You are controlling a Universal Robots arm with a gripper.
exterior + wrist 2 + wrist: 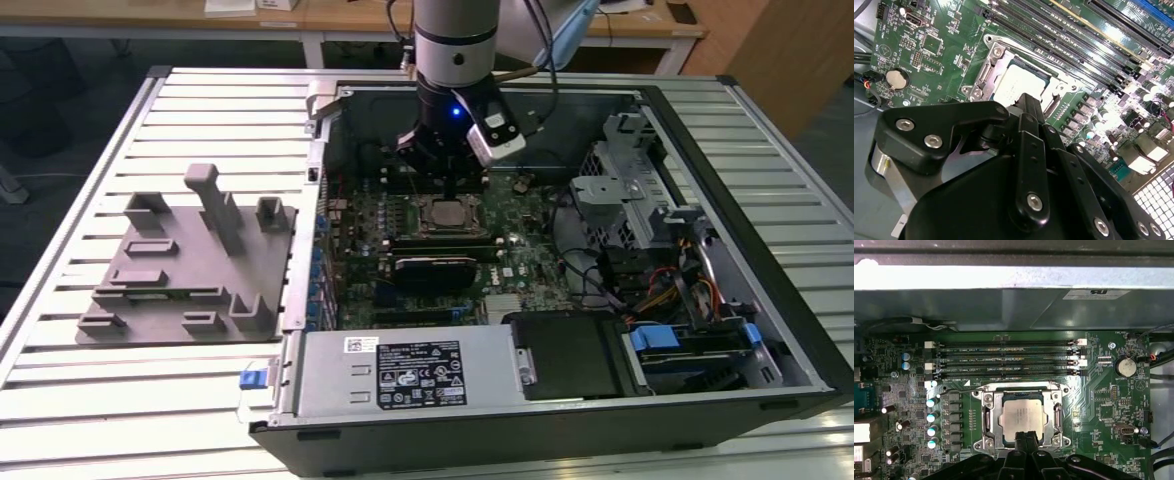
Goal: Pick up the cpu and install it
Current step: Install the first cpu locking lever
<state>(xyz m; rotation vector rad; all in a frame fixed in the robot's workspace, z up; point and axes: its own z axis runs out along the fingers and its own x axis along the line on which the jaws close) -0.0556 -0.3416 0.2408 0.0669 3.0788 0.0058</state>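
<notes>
The gripper point(1025, 436) hangs over the motherboard socket point(988, 412), its fingers pressed together with nothing between them. I cannot tell whether the tips touch the chip. The cpu point(1021, 418) lies flat and square inside the socket, silvery top up, framed by the metal retention bracket. Judging from this, the placing step looks done and the work stands at the seating stage. Whether the bracket is latched cannot be told. Any further move here calls for a straight, gentle path, since the bracket's rails sit tight around the chip.

Beyond the socket run the memory slots point(1004, 360). A row of capacitors point(931, 415) stands beside it and a coin cell battery point(1124, 366) lies further off. In the exterior view, the grey tray point(187, 270) rests well apart from the socket, outside the computer case point(787, 330).
</notes>
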